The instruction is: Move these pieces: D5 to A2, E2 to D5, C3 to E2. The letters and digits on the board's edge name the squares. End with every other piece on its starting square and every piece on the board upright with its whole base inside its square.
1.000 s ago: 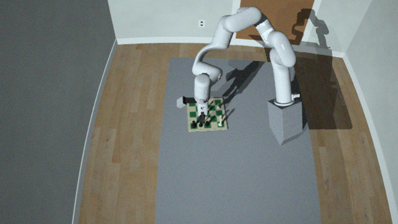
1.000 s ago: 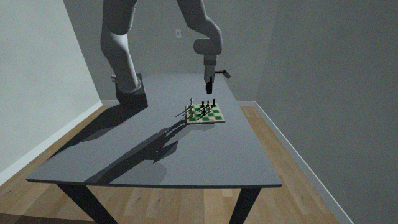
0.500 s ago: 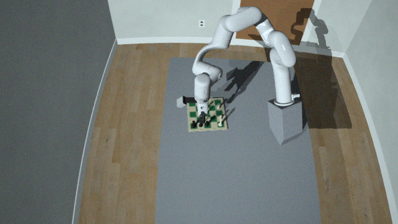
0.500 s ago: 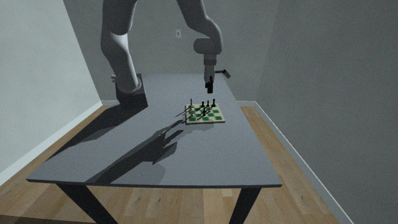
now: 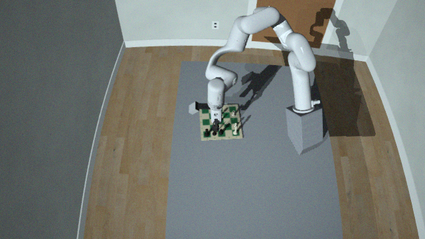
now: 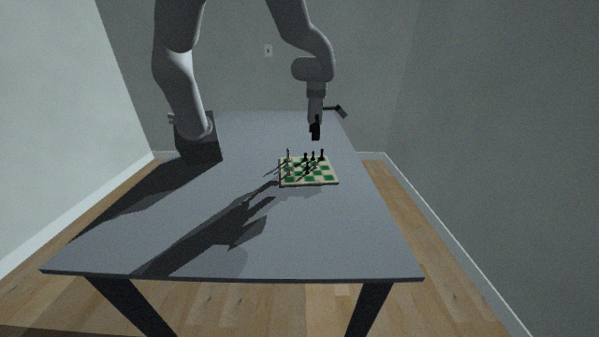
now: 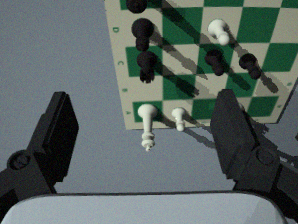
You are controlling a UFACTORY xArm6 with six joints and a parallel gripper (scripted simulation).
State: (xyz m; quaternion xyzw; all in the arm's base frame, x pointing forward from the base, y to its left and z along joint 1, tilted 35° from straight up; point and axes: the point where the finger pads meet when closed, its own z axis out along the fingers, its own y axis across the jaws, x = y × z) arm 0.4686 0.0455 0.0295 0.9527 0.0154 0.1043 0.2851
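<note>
"What is shown from the top?"

"The pincer (image 5: 216, 127) (image 6: 315, 136) (image 7: 143, 108) is seen over the board (image 5: 241, 136) (image 6: 309, 184) (image 7: 123, 110), and part of it is covered. The king (image 5: 235, 131) (image 6: 288, 152) (image 7: 147, 120) is placed to the pincer's robot-base side. E2 cannot be made out reliably."

"And from the exterior?"

"The pincer is held above the pieces, touching none. Below it, the C4 piece (image 6: 307, 169) (image 7: 248, 62) and its neighbour are overlapped, so a target could be misjudged if only this angle were used."

"What is added by the wrist?"

"The fingers are spread wide, with nothing gripped. The C3 piece (image 7: 214, 56) is seen beyond the right-hand fingertip in the picture, with the C4 piece just beside it. No piece is seen on the visible part of D5, and a white A2 piece (image 7: 179, 114) is seen between the finger lines, so the first move is judged done. E2 is largely cut off."

"What could go wrong?"

"If the pincer were lowered off-centre at E2, the E1 piece (image 5: 206, 133) (image 6: 322, 154) (image 7: 136, 5) could be tipped by a finger. At C3, the C4 piece could be knocked by wide fingers. If C3 were moved before E2 was vacated, a collision could be caused."
</note>
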